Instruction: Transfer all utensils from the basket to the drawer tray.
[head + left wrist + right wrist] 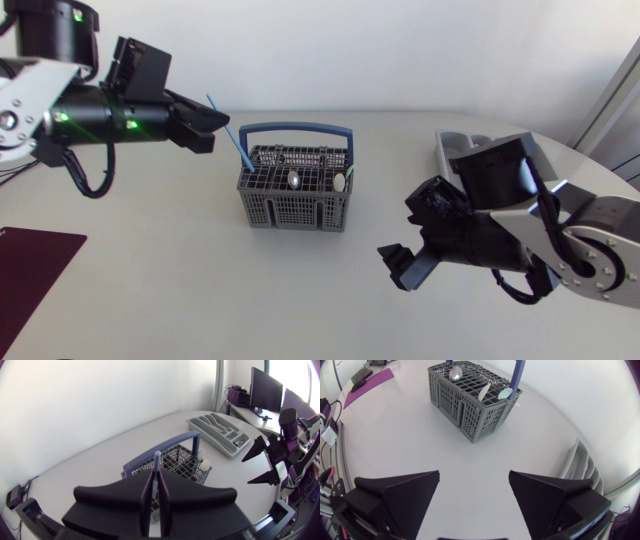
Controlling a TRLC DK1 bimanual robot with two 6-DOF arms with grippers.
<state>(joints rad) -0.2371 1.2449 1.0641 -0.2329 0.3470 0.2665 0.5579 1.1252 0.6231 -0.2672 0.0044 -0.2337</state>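
Basket (295,212) mid-frame, spoons (294,180) standing inside. Left pincer (220,130), upper left, clamped on blue-handled utensil (241,155) at basket corner, probably to lift it out. Right pincer (400,263), lower right, spread wide, empty, waiting near tray (446,150).

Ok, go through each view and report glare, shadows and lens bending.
Head view: soft, even light; the basket throws only a faint shadow on the table. Left wrist view: bright glare beyond the tray, table edge bowed, left hand, shut on the blue utensil, a dark silhouette. Right wrist view: spoons glint; open right hand in shade.
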